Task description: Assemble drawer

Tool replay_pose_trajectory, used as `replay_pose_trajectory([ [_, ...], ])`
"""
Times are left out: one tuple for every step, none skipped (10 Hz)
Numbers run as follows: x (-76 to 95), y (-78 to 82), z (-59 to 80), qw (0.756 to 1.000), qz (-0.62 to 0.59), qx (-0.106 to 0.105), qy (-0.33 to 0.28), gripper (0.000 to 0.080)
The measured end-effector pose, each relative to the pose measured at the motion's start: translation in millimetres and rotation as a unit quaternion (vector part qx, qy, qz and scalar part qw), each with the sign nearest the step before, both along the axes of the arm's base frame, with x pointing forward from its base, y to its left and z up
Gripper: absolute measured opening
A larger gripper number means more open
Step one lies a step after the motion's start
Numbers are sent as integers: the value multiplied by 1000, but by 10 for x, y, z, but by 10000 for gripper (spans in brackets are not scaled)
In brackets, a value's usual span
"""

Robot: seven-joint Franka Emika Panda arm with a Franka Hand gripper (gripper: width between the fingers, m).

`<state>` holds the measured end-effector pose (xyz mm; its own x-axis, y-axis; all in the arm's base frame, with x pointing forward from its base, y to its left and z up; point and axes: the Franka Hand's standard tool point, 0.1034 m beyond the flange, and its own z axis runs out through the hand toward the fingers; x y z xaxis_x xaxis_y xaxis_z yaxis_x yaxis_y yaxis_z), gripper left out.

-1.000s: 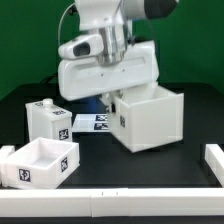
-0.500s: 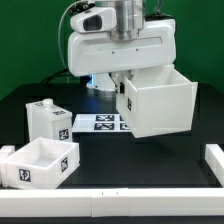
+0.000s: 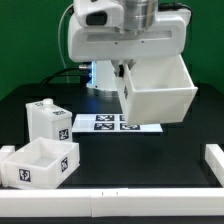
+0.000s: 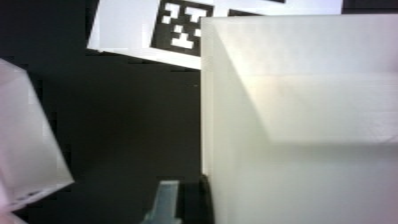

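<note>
My gripper (image 3: 124,71) is shut on a wall of the large white open-sided shell (image 3: 156,90) and holds it tilted in the air above the table, right of centre in the exterior view. In the wrist view the shell's wall (image 4: 302,130) fills about the right half of the picture, one fingertip (image 4: 171,202) lies against its outside, and the other finger is hidden behind the wall. One knobbed tray (image 3: 47,118) stands on end at the exterior view's left. The second tray (image 3: 40,163) lies open side up in front of it. A tray edge (image 4: 22,140) also shows in the wrist view.
The marker board (image 3: 104,122) lies flat on the black table under and beside the raised shell; it also shows in the wrist view (image 4: 164,28). Low white rails edge the table at the front (image 3: 110,195) and the exterior view's right (image 3: 213,160).
The arm has lifted the shell off the table, moved it toward the exterior view's right and tilted it. Both trays have stayed in place.
</note>
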<state>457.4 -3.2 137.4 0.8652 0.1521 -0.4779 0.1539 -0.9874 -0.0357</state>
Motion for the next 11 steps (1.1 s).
replay_pose_trajectory([
  [-73,8,-9,999,1,-1,41,31],
  [-67,33,-37,997,3,-1,80,31],
  [-70,48,-56,994,4,-1,107,31],
  [-84,46,-37,987,-2,-8,163,31],
  [86,31,-24,976,-16,-19,216,31],
  [279,15,-76,971,-49,-45,230,31],
  [350,-33,-98,967,-63,-57,241,31],
  [358,-106,-106,968,-52,-43,241,31],
  [360,-115,-114,968,-52,-43,240,31],
  [359,-99,-120,968,-50,-43,240,31],
  [359,-92,-121,969,-49,-42,240,31],
])
